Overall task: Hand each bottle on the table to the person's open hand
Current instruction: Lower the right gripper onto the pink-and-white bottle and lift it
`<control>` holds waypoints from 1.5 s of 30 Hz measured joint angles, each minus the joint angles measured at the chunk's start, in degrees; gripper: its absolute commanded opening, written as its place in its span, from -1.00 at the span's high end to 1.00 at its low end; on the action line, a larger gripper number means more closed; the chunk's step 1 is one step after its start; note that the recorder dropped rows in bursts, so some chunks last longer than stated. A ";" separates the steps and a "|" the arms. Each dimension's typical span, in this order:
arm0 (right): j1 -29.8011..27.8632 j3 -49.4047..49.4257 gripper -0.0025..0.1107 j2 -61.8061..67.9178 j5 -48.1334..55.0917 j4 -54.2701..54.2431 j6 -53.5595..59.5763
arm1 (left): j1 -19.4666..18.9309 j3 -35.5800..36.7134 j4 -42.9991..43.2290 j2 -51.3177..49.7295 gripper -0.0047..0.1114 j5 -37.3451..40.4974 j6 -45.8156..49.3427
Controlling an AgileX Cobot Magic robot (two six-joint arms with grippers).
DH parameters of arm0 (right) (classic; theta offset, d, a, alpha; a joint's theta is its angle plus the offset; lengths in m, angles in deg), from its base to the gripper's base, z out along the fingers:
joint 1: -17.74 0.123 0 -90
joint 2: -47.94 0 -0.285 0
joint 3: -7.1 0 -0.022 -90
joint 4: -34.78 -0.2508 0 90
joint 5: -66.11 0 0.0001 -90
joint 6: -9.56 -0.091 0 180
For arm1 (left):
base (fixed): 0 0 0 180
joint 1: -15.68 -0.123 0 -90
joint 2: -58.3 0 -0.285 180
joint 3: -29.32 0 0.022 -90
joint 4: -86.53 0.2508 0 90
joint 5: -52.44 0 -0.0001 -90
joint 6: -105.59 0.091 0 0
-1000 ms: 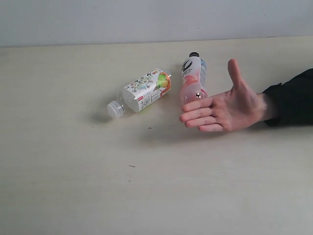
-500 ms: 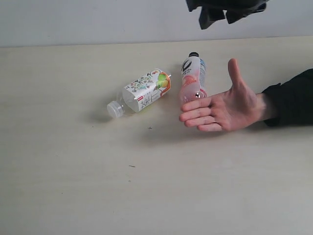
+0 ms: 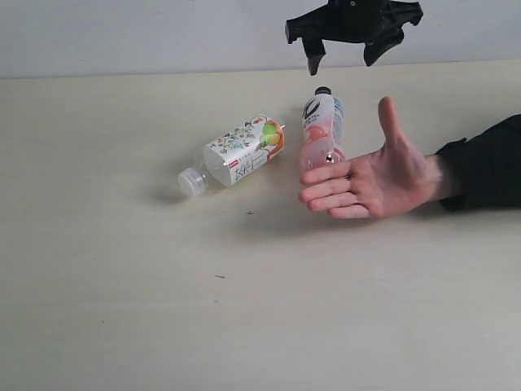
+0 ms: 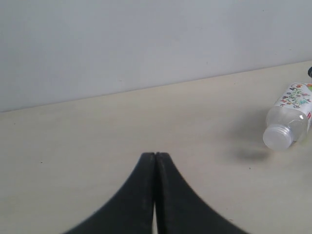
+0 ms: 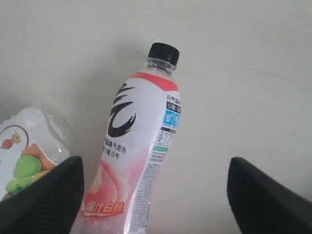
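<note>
Exterior: right tool (image 3: pixel 342 63) hovering at top centre, jaws spread wide and empty. Below it in the frame, pink bottle (image 3: pixel 319 126) lying on counter (image 3: pixel 122 309), base by the open hand (image 3: pixel 376 177). Floral bottle (image 3: pixel 242 151) lying to its left.
Left wrist: left tool (image 4: pixel 155 157) pressing shut, gripping nothing.
Right wrist: pink bottle showing between the spread fingers (image 5: pixel 44 200).

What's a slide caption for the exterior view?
Open right gripper above pink bottle beside person's open hand; floral bottle lying nearby.

Pink bottle (image 3: pixel 319 122) base hidden behind open hand (image 3: pixel 378 183), right gripper (image 3: pixel 342 63) cut by top edge
</note>
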 measured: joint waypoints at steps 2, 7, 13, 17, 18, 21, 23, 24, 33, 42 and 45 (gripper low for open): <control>0.00 -4.07 -0.55 4.14 0.98 -0.60 0.50 | 0.00 0.00 0.00 0.00 0.91 0.00 0.00; 0.00 -6.70 -0.66 11.25 1.32 -0.66 1.70 | 0.00 0.00 0.00 0.00 0.91 0.00 0.00; 0.00 -7.03 -0.72 14.71 1.32 -0.74 1.87 | 0.00 0.00 0.00 0.00 0.91 0.00 0.00; 0.00 -7.03 -0.72 14.95 1.32 -0.74 1.99 | 0.00 0.00 0.00 0.00 0.91 0.00 0.00; 0.00 -7.03 -0.72 14.95 1.32 -0.74 1.99 | 0.00 0.00 0.00 0.00 0.91 0.00 0.00; 0.00 -7.03 -0.72 14.95 1.20 -0.74 1.99 | 0.00 0.00 0.00 0.00 0.91 0.00 0.00; 0.00 -7.03 -0.72 14.95 1.59 -0.74 1.99 | 0.00 0.00 0.00 0.00 0.91 0.00 0.00; 0.00 -7.03 -0.72 14.95 2.01 -0.74 1.99 | 0.00 0.00 0.00 0.00 0.91 0.00 0.00; 0.00 -7.14 -0.71 16.62 3.32 -1.85 2.12 | 0.00 0.00 0.00 0.00 0.91 0.00 0.00; 0.00 -7.14 0.16 17.14 3.59 -1.96 3.18 | 0.00 0.00 0.00 0.00 0.91 0.00 0.00; 0.00 -7.14 0.60 17.05 3.38 -1.96 3.30 | 0.00 0.00 0.00 0.00 0.91 0.00 0.00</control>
